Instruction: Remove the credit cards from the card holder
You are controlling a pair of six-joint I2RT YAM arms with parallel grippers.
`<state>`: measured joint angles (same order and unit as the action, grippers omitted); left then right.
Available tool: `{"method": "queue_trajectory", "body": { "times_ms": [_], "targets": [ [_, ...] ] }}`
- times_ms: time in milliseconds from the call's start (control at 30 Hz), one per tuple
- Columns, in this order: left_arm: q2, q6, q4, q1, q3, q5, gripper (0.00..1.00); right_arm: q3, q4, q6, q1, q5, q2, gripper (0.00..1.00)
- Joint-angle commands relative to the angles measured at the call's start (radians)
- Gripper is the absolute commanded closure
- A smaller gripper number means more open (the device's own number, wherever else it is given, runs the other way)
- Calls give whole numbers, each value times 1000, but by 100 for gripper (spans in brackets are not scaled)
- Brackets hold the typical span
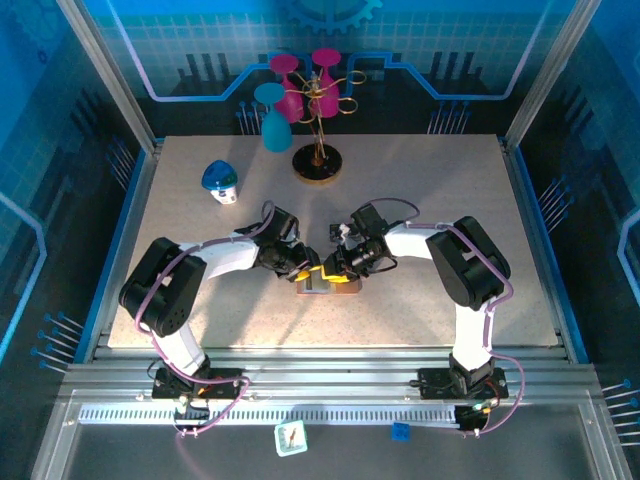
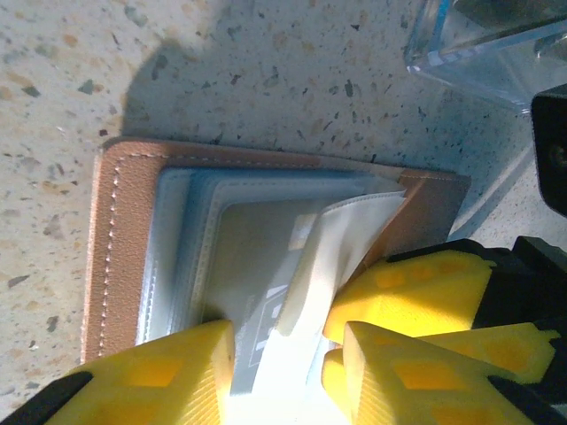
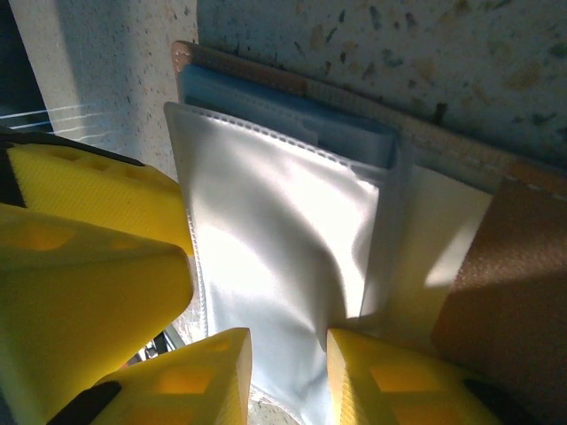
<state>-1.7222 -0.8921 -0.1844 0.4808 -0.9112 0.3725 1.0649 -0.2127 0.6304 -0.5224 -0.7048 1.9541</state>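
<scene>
Nearest the arms, close to the middle of the desk's (image 1: 450, 180) near edge, the card holder (image 2: 120, 248) lies flat and open, its long axis running left to right along that edge, brown rim outermost and grey-blue pocket panels stacked inside. Both arms meet right over it, the left on its left half, the right on its right half, so neither is clearly the nearer. The left tool (image 2: 288, 336) hangs just above the inner pockets with its fingers well parted and nothing between them that it grips. Straight ahead of it sits what I take for one of the credit cards (image 2: 252, 266), a grey face with pale marks tucked in a pocket whose mouth faces that tool, so the pull would run along the holder's short axis toward the left tool. The right tool (image 3: 285, 341) has its fingers a little apart on either side of a pale glossy pocket flap (image 3: 266, 230), which stands lifted off the stack; whether it truly pinches the flap I cannot tell. No card lies loose on the desk, so the cards appear to be inside yet. Just past a corner of the holder stands a clear plastic box (image 2: 478, 44); its contents I cannot make out. Farther off, toward the far left, is a small blue-and-white object (image 1: 221, 181), and by the far edge a stand (image 1: 318, 160) carrying teal and magenta cups.
</scene>
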Motion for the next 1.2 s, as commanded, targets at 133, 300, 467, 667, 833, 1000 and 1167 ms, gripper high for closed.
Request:
{"method": "queue_trajectory", "body": {
  "times_ms": [133,300,467,667,833,1000,1167],
  "targets": [
    [-21,-40,67,4,29,49,73,-46,44,41,18,-28,-25,71],
    [-12,-44,66,4,26,57,74,-55,44,60,23,-38,-97,71],
    [0,-35,51,5,3,67,70,-59,-15,56,40,-7,-186,71],
    [-19,-20,35,30,-61,92,65,-60,-85,39,69,32,-282,71],
    [-68,-14,22,62,-120,108,60,-55,-131,23,94,61,-335,71],
    [-111,-12,31,87,-161,118,61,-65,-141,21,113,67,-363,71],
    [-152,-6,17,100,-200,127,74,-80,-146,17,125,69,-383,71]
  ]
}}
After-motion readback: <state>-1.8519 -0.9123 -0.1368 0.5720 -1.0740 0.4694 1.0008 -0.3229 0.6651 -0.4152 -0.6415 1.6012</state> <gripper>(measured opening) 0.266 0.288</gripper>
